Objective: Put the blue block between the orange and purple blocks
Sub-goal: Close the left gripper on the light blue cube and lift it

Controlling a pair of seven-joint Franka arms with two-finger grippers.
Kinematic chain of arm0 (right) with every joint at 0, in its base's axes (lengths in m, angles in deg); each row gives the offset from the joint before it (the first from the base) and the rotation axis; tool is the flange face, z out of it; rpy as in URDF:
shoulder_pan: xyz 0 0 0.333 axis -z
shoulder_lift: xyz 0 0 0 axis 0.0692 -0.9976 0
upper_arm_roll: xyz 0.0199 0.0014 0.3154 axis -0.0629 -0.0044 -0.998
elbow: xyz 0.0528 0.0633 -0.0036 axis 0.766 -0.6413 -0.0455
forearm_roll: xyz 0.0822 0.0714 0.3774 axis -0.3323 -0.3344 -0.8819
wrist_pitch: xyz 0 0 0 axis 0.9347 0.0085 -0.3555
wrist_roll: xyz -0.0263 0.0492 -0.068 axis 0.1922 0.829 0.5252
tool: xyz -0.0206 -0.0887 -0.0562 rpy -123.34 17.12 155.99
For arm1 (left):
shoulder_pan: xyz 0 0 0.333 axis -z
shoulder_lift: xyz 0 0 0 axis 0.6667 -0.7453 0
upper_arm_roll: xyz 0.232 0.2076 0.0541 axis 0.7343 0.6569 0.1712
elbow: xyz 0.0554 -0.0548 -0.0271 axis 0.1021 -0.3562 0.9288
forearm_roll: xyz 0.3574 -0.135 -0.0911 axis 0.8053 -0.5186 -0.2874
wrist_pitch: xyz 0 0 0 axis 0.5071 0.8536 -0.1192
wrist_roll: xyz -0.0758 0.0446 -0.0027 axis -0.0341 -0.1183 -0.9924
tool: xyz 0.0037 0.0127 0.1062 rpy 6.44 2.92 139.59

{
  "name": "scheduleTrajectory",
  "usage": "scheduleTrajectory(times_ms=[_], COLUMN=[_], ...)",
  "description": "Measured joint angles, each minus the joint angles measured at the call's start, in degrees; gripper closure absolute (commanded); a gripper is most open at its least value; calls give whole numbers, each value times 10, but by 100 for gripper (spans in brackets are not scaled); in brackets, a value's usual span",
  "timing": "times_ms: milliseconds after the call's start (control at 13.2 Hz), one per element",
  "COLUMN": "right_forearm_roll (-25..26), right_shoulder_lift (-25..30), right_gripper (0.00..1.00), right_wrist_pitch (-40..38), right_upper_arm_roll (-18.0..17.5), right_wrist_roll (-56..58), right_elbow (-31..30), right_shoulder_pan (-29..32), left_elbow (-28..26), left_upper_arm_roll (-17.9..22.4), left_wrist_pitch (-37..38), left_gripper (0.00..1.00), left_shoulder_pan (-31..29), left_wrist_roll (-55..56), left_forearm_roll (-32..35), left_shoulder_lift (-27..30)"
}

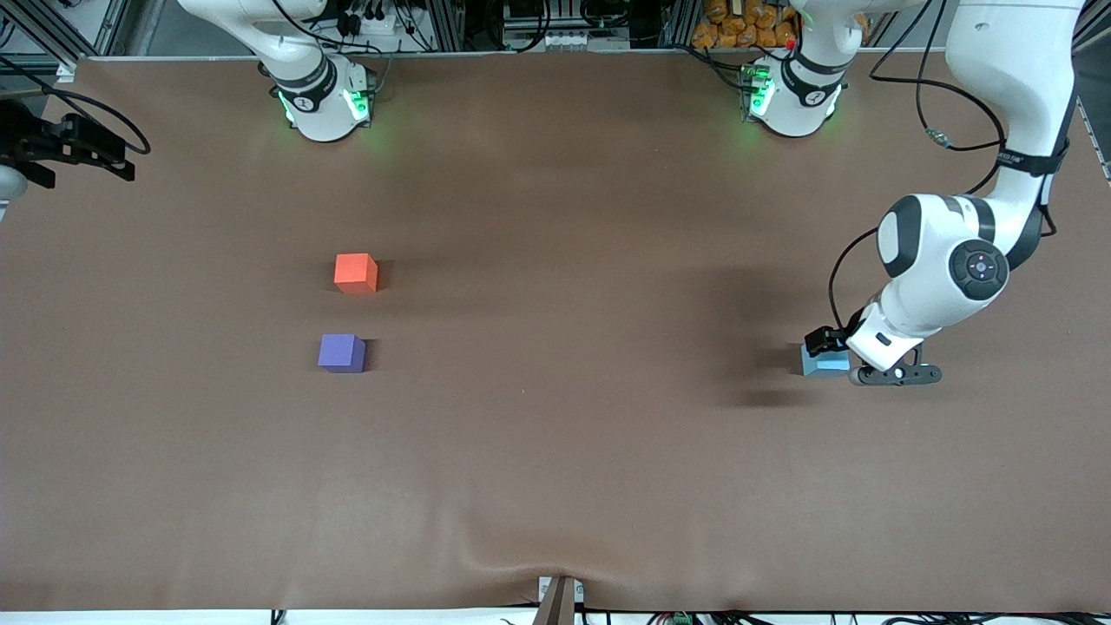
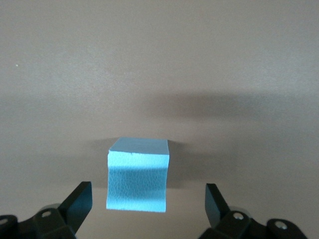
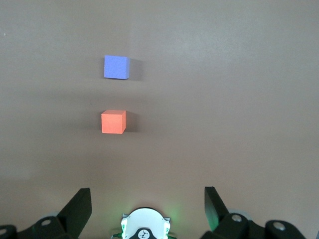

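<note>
1. Blue block [image 1: 823, 362] on table [image 1: 555, 451], at left arm's end, well apart from the other two cubes.
2. Left gripper [image 2: 148, 199] low over it, fingers [image 2: 79, 201] spread wide, one each side of the cube with clear gaps; nothing held, no contact seen.
3. Orange block [image 1: 356, 273] and purple block [image 1: 341, 353] toward right arm's end; purple nearer the front camera, orange farther, a gap between them that looks about a cube wide.
4. Right gripper [image 3: 147, 201] parked high at table edge near its own end, fingers apart, empty; arm waiting.
5. Step in hand, by judgement: grasp of blue. Best done by settling lower so pads meet flat side faces mid-height, centred, then closing squarely; cube sits slightly skewed in left wrist view, so small wrist turn likely needed first.
6. Long carry across table ahead; firm hold wanted. Gap at target looks tight, so straight descent and no nudging of neighbours.
7. Hard to tell: blue partly covered by gripper in front view; fingertips cut off at edge of both wrist views.
</note>
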Motion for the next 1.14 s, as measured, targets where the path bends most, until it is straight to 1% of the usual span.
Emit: scheduleTrajectory(times_ms=[379,758,833,985,1061,1136], right_forearm_roll=[0,0,0,0,-1,-1], right_shoulder_lift=[0,0,0,0,0,0], right_gripper=[0,0,0,0,0,0], right_wrist_pitch=[-1,-3,-3,-4,-4,-4], right_upper_arm_roll=[0,0,0,0,0,0], right_wrist_roll=[0,0,0,0,0,0], right_elbow=[0,0,0,0,0,0], right_shoulder_pan=[0,1,1,3,4,5], left_elbow=[0,0,0,0,0,0], left_upper_arm_roll=[1,3,4,4,4,5], left_wrist_pitch=[-29,-37,-38,-41,-41,-41], left_gripper=[0,0,15,49,72,92], left_shoulder_pan=[-1,-2,-2,-2,-2,-2], left_wrist_roll=[0,0,0,-1,-3,-3], left_forearm_roll=[0,0,0,1,5,14], left_shoulder_lift=[-34,-50,-52,-56,-57,-59])
